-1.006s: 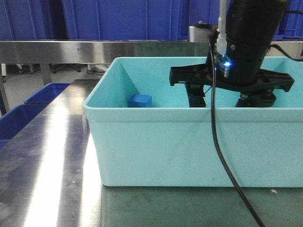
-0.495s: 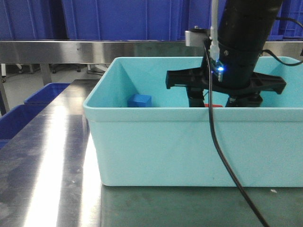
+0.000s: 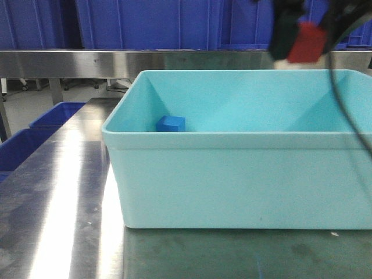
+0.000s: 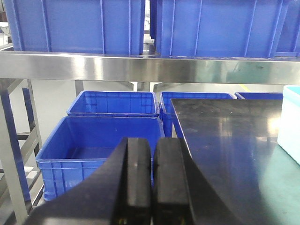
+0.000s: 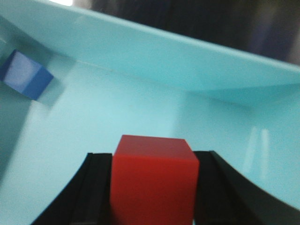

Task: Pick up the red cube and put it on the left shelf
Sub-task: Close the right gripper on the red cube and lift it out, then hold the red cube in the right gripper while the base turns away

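Note:
The red cube [image 3: 306, 42] hangs above the far right rim of the pale teal tub [image 3: 232, 139], blurred, with my right gripper [image 3: 303, 45] shut on it. In the right wrist view the red cube [image 5: 153, 180] fills the gap between the black fingers [image 5: 96, 190], and the tub floor lies below. My left gripper [image 4: 153, 178] is shut on nothing, off the table's left edge. It faces the left shelf [image 4: 140, 68], a steel rack carrying dark blue crates [image 4: 75, 26].
A small blue cube [image 3: 171, 124] lies in the tub's far left corner, and the right wrist view shows this blue cube [image 5: 26, 75] too. Open blue crates [image 4: 101, 140] stand on the floor left of the steel table [image 4: 225, 136]. A steel rail [image 3: 87, 61] with blue crates runs behind the tub.
My right gripper has risen out of the tub with the red cube, from down inside it to above the rim at the frame's top. The blue cube has not moved.

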